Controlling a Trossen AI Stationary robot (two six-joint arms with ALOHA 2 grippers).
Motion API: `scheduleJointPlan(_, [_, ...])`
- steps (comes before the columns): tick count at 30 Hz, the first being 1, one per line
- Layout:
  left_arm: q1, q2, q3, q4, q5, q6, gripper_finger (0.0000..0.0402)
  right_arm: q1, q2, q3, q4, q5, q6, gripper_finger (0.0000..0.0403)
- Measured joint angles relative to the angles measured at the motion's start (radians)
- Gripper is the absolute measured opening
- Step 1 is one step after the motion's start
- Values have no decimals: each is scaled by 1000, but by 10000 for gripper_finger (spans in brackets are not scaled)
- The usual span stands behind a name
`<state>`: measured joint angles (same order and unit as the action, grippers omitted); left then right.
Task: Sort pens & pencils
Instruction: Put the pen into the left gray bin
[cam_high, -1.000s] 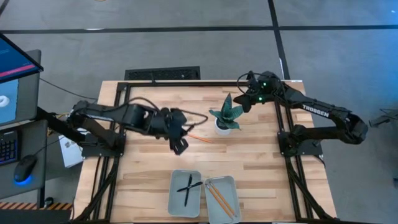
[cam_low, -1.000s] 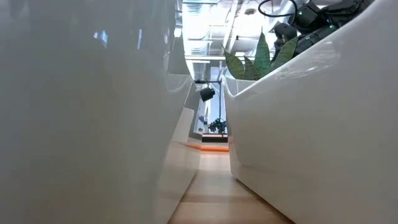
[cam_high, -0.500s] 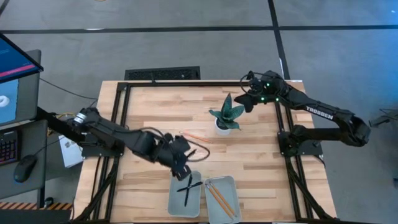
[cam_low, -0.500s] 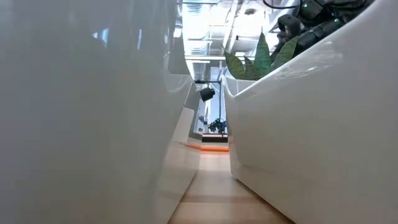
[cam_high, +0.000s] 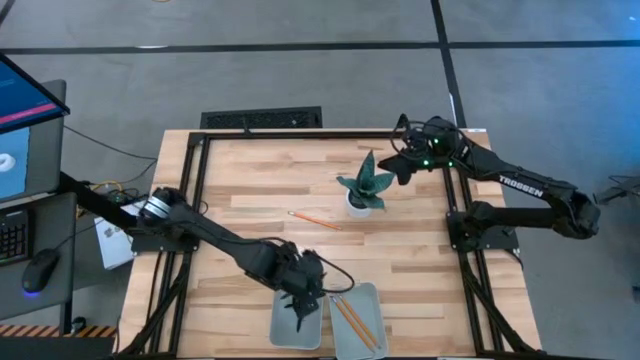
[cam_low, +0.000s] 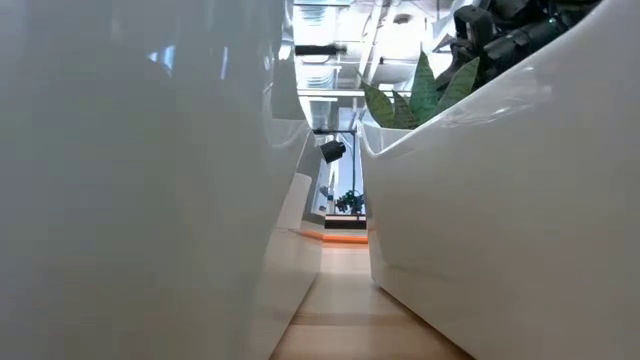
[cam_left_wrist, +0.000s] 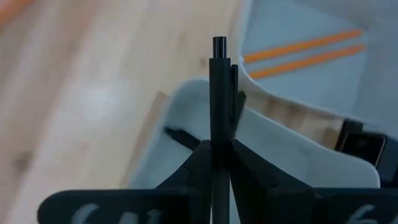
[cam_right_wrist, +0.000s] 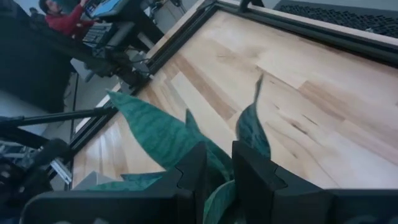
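Observation:
My left gripper (cam_high: 302, 297) hangs over the left grey tray (cam_high: 283, 322), shut on a black pen (cam_left_wrist: 219, 93). Two other pens lie in that tray below it. Two orange pencils (cam_high: 352, 320) lie in the right tray (cam_high: 372, 300), also seen as the pencils (cam_left_wrist: 301, 52) in the left wrist view. A third pencil (cam_high: 312, 220) lies flat on the table's middle. My right gripper (cam_high: 400, 168) waits beside the potted plant (cam_high: 362, 188), its fingers (cam_right_wrist: 252, 171) a narrow gap apart over the leaves. My left gripper pinches the black pen between its two fingers (cam_left_wrist: 198, 163), on the shaft (cam_left_wrist: 218, 144) well back from the clip end (cam_left_wrist: 219, 46). The pen runs on ahead along the fingers. It is lifted clear above the left tray's floor. My right gripper: a leaf (cam_right_wrist: 214, 199) shows in the gap between its fingers, and I cannot tell whether they touch it.
The two trays sit side by side at the table's near edge, and their white walls (cam_low: 500, 200) fill the low view. The plant in its white pot stands right of the table's middle. A monitor, keyboard and mouse (cam_high: 38, 272) are on a desk left of the table.
My left gripper has travelled from the table's middle, left of the plant, toward the near edge and somewhat right, carrying the pen until it hangs over the left tray. The loose pencil on the table has stayed where it was.

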<state>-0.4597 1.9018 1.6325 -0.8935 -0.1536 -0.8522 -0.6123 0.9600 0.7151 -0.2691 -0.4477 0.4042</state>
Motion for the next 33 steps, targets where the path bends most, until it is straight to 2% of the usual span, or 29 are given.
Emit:
scheduleJointPlan(3, [1, 37, 0, 33, 66, 3, 30, 4, 1, 0, -6, 0, -1, 98])
scheduleJointPlan(14, [-35, 85, 5, 79, 193, -7, 30, 3, 1, 0, -65, 0, -12, 98])
scheduleJointPlan(22, [-42, 116, 6, 78, 200, -52, 30, 4, 2, 0, -104, 0, -14, 98])
scheduleJointPlan(30, [-8, 165, 6, 101, 221, -80, 30, 4, 2, 0, -104, 0, -19, 98])
scheduleJointPlan(33, [7, 170, 7, 101, 200, -113, 30, 4, 2, 0, -109, 0, -19, 98])
